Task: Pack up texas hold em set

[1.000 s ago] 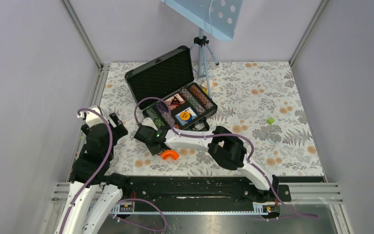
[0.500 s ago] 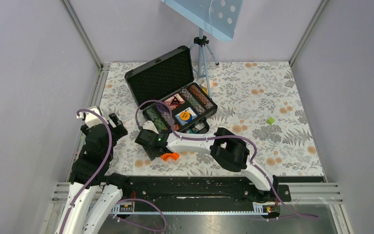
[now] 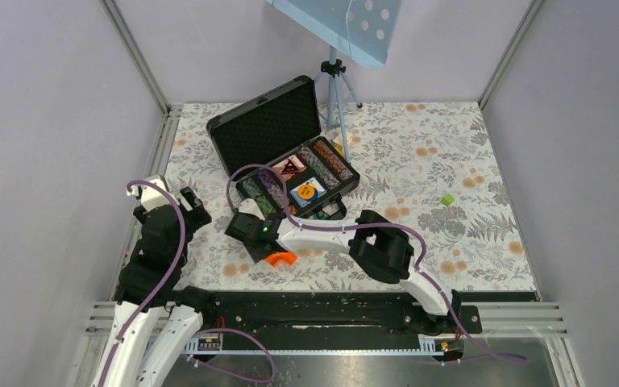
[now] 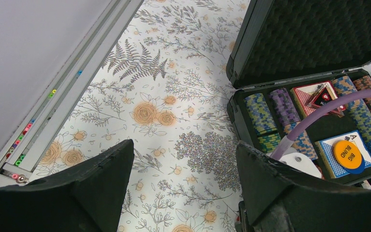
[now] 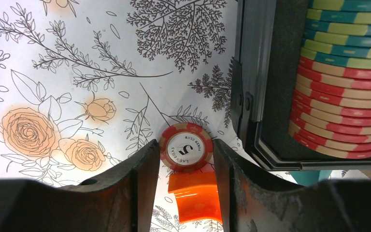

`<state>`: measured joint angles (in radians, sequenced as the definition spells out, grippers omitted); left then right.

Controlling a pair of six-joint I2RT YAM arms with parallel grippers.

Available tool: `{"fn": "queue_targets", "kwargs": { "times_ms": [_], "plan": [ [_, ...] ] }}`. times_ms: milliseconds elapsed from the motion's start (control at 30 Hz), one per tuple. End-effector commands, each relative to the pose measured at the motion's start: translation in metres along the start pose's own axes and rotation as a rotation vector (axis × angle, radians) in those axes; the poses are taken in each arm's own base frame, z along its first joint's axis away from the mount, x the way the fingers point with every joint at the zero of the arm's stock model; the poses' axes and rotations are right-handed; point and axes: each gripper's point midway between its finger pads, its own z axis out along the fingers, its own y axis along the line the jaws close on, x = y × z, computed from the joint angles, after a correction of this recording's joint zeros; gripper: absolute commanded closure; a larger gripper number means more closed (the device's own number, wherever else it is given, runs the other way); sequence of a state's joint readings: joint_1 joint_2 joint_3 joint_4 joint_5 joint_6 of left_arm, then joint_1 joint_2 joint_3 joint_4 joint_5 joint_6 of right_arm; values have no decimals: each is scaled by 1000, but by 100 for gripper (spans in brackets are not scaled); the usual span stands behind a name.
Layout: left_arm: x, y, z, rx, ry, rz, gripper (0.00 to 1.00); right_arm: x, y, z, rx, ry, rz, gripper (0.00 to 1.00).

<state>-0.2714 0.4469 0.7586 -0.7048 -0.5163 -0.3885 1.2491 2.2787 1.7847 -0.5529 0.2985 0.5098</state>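
Finds the red chip (image 5: 186, 152) flat on the table (image 5: 53, 48), snug between the right gripper (image 5: 185, 146) fingers, just beside the open case (image 5: 251, 72). Cannot tell if pinched yet. Has the left gripper (image 4: 183, 145) farther off, wide open, empty.

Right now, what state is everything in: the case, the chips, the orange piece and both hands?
Briefcase: open, lid raised.
Chip rows: packed, standing on edge.
Loose chip: flat on the table, not yet packed.
Orange piece: on the table by that chip.
Left hand: open, empty.
Right hand: fingers either side of the loose chip, grip unclear.
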Motion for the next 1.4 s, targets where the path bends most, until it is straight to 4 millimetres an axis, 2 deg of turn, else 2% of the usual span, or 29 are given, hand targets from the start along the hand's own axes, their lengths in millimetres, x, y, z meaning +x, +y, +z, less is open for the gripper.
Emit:
{"fn": "queue_targets", "kwargs": {
  "times_ms": [0, 167, 533, 967, 1167, 1367],
  "plan": [
    [-10, -5, 0, 26, -41, -15, 23, 77, -26, 21, 94, 255, -49, 50],
    [-11, -5, 0, 23, -42, -16, 23, 68, -21, 20, 79, 238, -59, 52],
    [-10, -4, 1, 20, -43, -16, 23, 13, 1, -2, 7, 106, -61, 51],
    [-11, -4, 1, 16, -45, -17, 23, -28, 10, -20, -20, 15, -30, 48],
    [-11, -4, 0, 16, -45, -18, 23, -32, 8, -24, -23, 8, -21, 47],
    [-11, -4, 0, 18, -46, -18, 23, -11, -2, -13, 14, 64, -19, 36]
  ]
}}
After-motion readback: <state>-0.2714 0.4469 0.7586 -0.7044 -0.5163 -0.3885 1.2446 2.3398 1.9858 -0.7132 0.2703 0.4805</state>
